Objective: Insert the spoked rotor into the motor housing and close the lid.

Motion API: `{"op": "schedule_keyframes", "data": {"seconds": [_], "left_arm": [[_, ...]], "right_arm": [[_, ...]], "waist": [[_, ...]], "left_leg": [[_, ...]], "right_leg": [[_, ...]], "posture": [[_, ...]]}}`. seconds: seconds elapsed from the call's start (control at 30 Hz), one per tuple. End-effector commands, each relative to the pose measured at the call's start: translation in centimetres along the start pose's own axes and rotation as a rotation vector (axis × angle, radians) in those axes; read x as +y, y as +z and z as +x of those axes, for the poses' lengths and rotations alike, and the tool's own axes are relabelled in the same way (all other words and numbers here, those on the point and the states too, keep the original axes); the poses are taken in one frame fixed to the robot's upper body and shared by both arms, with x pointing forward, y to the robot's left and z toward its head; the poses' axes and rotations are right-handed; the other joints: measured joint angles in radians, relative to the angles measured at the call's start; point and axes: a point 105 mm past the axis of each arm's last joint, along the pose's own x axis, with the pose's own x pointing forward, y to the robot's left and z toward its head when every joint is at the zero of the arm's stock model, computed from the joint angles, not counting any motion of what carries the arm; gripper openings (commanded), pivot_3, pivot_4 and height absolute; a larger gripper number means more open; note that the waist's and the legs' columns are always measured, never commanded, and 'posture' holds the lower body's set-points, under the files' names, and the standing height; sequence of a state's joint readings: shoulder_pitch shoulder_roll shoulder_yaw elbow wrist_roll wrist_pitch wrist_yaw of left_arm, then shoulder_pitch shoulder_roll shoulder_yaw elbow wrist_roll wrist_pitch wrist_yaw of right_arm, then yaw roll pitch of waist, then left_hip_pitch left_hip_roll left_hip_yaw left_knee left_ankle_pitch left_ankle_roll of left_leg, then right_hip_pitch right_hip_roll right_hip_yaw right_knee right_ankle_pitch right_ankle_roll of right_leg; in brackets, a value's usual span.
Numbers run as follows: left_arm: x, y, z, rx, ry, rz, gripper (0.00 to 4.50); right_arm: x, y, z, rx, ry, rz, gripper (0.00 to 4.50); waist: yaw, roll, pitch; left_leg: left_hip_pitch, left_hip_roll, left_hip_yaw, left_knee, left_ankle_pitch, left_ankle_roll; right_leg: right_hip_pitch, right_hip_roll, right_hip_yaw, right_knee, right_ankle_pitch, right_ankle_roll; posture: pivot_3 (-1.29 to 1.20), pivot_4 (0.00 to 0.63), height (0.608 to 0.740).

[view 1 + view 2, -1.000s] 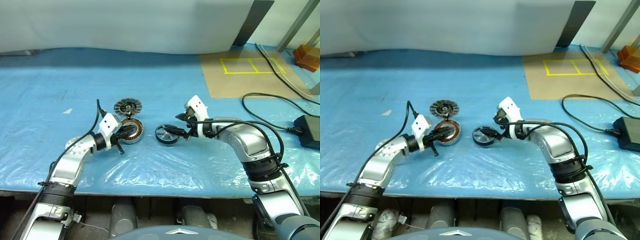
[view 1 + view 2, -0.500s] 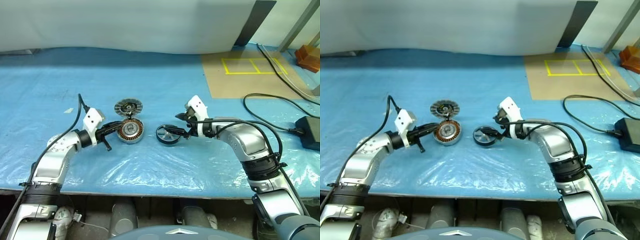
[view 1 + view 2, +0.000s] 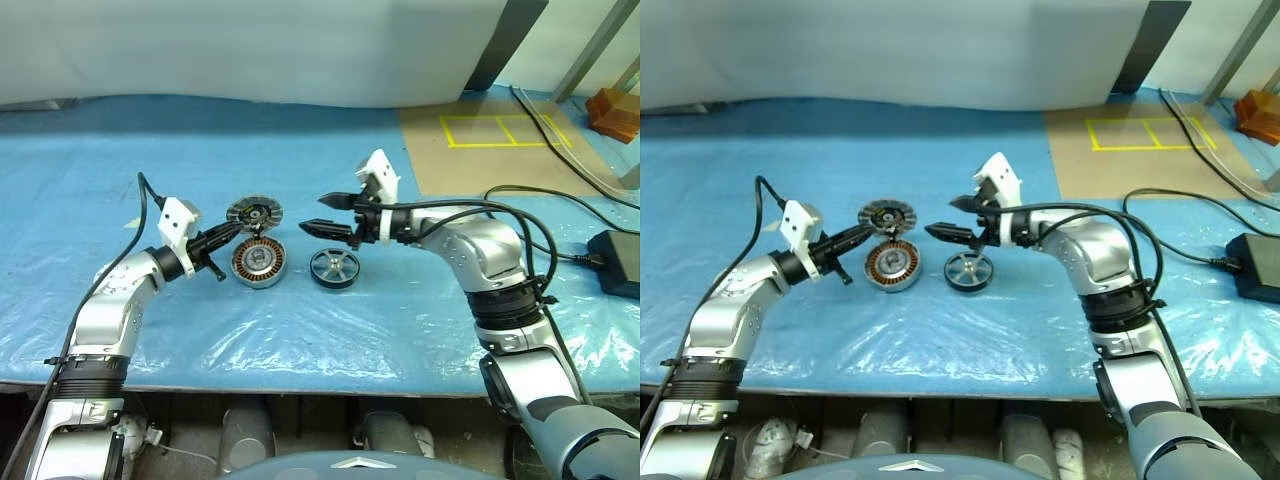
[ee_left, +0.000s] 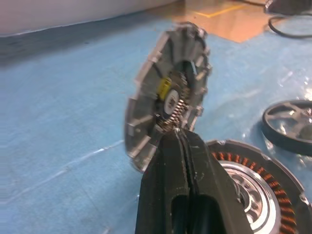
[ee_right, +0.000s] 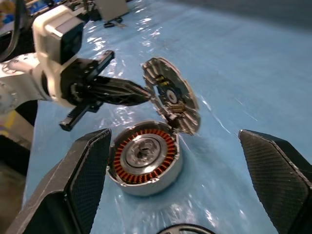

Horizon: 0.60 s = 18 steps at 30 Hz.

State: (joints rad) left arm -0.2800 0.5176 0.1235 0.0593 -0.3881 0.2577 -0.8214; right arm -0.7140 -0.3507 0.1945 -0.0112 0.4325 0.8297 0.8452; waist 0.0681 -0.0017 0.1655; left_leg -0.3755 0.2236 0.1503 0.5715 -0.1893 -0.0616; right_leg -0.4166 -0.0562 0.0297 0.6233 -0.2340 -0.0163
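Sitting nearest on the blue plastic sheet are the motor housing and, just to its right, the spoked rotor; both lie flat, close but apart, rotor not in the housing. Copper windings of the housing face up.

Left gripper comes in from the left w/ fingers pressed together; tips sit at the dark centre of the lid. Left wrist view shows the lid tipped up on edge, fingertips against its hub. Can't tell if they actually pinch it or just touch. Lid is just behind the housing.

Right gripper hangs above the rotor, pointing left, fingers spread wide, nothing between them; clear of the rotor.

Farther back right: brown board w/ yellow tape squares, black cables, black box at the sheet's right edge. White cloth along the back.
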Motion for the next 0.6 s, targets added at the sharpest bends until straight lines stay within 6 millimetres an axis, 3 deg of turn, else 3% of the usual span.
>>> {"op": "schedule_keyframes", "data": {"seconds": [0.03,0.2,0.4,0.6], "left_arm": [[-0.2,1.3,-1.1,-0.030,-0.023,-0.015,0.00],[-0.9,1.4,-3.2,-0.015,-0.041,-0.031,0.00],[-0.7,0.2,-5.1,0.043,0.016,-0.009,0.00],[-1.1,-0.6,-6.1,0.054,0.072,-0.019,0.00]], "right_arm": [[0.8,-0.3,2.3,0.085,0.078,-0.141,3.21],[1.7,0.4,5.4,0.129,0.179,-0.252,1.50],[3.5,0.3,8.8,0.180,0.310,-0.384,1.50],[2.7,-1.8,10.4,0.283,0.335,-0.485,1.50]], "waist": [[-0.001,0.000,0.000],[-0.005,0.000,0.000],[-0.016,-0.001,0.000],[-0.022,-0.002,0.000]], "left_leg": [[-0.001,0.000,0.000,0.000,0.000,0.000],[-0.005,0.001,0.000,0.000,0.000,0.000],[-0.005,0.001,-0.001,0.000,0.000,0.000],[-0.007,0.001,-0.001,0.002,0.000,0.000]], "right_leg": [[-0.001,0.000,0.000,0.000,0.000,0.000],[-0.005,0.001,-0.001,0.001,0.000,0.000],[-0.005,0.000,-0.001,0.001,0.000,0.000],[-0.005,-0.001,-0.003,0.002,0.000,-0.001]], "posture": [[0.00,0.150,0.740],[0.00,0.150,0.740],[0.00,0.150,0.740],[0.00,0.150,0.740]]}}
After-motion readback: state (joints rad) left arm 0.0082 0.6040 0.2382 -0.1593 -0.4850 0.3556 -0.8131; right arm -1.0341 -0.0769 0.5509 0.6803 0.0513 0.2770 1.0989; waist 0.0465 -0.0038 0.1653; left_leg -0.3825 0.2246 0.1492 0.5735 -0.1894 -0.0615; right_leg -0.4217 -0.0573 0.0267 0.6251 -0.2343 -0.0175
